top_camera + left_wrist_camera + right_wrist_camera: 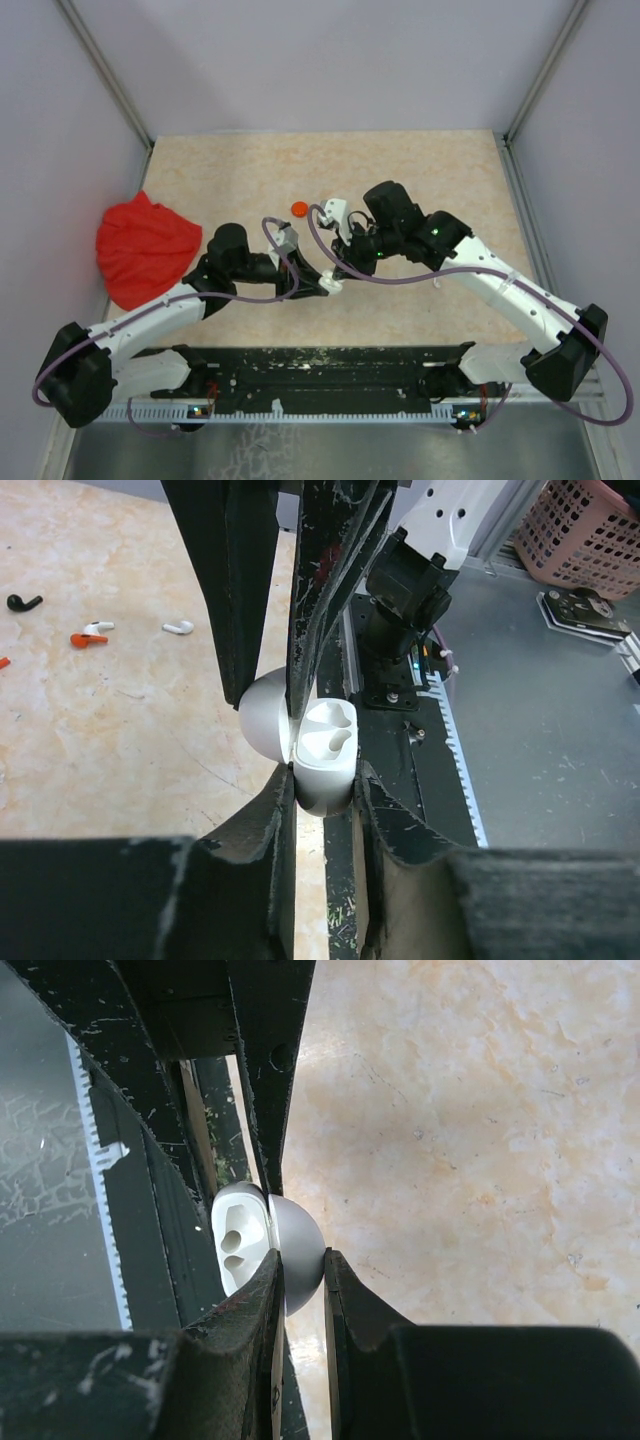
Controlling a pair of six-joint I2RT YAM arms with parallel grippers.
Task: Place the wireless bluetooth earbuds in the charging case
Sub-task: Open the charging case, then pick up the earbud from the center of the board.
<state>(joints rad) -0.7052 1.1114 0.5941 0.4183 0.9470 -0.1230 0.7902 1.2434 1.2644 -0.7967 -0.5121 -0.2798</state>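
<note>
The left pincer (325,792) grips the open white case (328,738); the right pincer (300,1260) pinches its lid (298,1232); earbuds (178,627) lie on the bench (120,730).

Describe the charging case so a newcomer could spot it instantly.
Look in the air above the beige table, toward the front, in the middle. There the left tool and right tool pinch the charging case, a small white shell with its lid open. Nothing else is held; the red cloth and orange disc lie apart.
</note>
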